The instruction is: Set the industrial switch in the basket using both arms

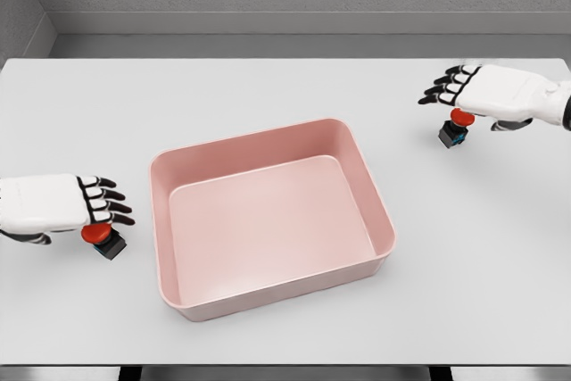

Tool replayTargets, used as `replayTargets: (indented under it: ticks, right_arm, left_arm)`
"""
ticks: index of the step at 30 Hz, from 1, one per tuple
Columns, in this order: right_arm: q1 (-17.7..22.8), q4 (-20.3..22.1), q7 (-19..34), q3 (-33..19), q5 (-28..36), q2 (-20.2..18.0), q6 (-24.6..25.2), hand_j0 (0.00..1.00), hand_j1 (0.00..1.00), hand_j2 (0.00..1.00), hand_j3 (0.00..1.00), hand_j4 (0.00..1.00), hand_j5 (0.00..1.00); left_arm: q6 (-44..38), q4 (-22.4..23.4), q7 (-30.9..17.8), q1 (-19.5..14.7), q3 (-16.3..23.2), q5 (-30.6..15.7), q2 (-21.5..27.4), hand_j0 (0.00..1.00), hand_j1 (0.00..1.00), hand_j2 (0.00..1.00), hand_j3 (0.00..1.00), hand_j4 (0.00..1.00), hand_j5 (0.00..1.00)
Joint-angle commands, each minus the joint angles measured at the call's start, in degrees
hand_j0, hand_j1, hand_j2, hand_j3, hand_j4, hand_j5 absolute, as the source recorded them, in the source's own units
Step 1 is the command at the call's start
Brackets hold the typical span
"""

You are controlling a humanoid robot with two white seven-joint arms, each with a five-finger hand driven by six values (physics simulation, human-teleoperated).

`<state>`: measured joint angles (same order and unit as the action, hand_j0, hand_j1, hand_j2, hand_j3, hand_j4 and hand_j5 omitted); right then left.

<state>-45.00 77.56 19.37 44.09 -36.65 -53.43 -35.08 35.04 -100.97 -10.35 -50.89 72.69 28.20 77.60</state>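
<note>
Head view, looking down on a pale grey table (pixel 285 95). A pink basket (pixel 379 260), really a shallow rectangular tray with rounded corners, sits in the middle, turned slightly, with nothing in it.

There are two switches. The left switch (pixel 105 240) stands on the table just beside the basket's left wall, apart from it. The right switch (pixel 455 129) stands well apart from the basket, toward the far right. Each is a small dark block with a round red button on top; the right one shows a touch of blue on its body. Both look upright, though much of each is covered.

The left hand (pixel 67 204) enters from the left edge, palm down, just over the left switch. Its black-tipped fingers are stretched out and slightly spread, not wrapped round anything. The right hand (pixel 486 91) comes in from the right edge and sits over the right switch in the same way, fingers extended. Whether either palm touches a button cannot be told.

Judging the risks: neither switch seems gripped yet. The blocks are small and top-heavy looking, so a hand closing off-centre could tip or skid one away. The right switch has the longer carry, so a loose hold might drop it short of the rim. The basket walls could also catch a low-carried switch.
</note>
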Motion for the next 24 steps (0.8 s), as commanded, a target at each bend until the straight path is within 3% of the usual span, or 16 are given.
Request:
replayTargets:
  ticks: [1, 7, 13, 19, 24]
  right_arm:
    - [0.0, -1.54, 0.14, 1.79, -0.09, 0.26, 0.08, 1.0, 1.0, 1.0, 1.0, 1.0, 1.0]
    - [0.0, -4.35, 0.49, 1.79, -0.35, 2.36, 0.08, 1.0, 1.0, 1.0, 1.0, 1.0, 1.0]
    - [0.0, -6.81, 0.58, 1.53, -1.15, 3.42, 0.08, 1.0, 1.0, 1.0, 1.0, 1.0, 1.0]
    - [0.0, -8.83, 0.49, 1.35, -1.23, 3.59, 0.08, 1.0, 1.0, 1.0, 1.0, 1.0, 1.0]
    - [0.0, -11.47, 0.32, 1.09, -1.06, 6.49, 0.08, 1.0, 1.0, 1.0, 1.0, 1.0, 1.0]
  left_arm:
    - [-0.04, -0.02, -0.02, 0.0, 0.44, 0.01, -0.69, 1.0, 1.0, 1.0, 1.0, 1.0, 1.0]
    - [-0.04, -0.02, -0.02, -0.09, 1.23, 0.72, -1.04, 1.0, 1.0, 1.0, 1.0, 1.0, 1.0]
    - [-0.04, -0.02, 0.07, -0.09, 1.23, 0.72, -1.04, 0.84, 0.84, 0.84, 0.84, 0.84, 0.84]
    - [-0.04, -0.02, 0.07, -0.17, 1.23, 0.72, -1.75, 0.84, 0.84, 0.84, 0.84, 0.84, 0.84]
    - [-0.04, -0.02, 0.16, -0.53, 1.14, 0.63, -1.57, 0.81, 0.81, 0.81, 0.81, 0.81, 0.81]
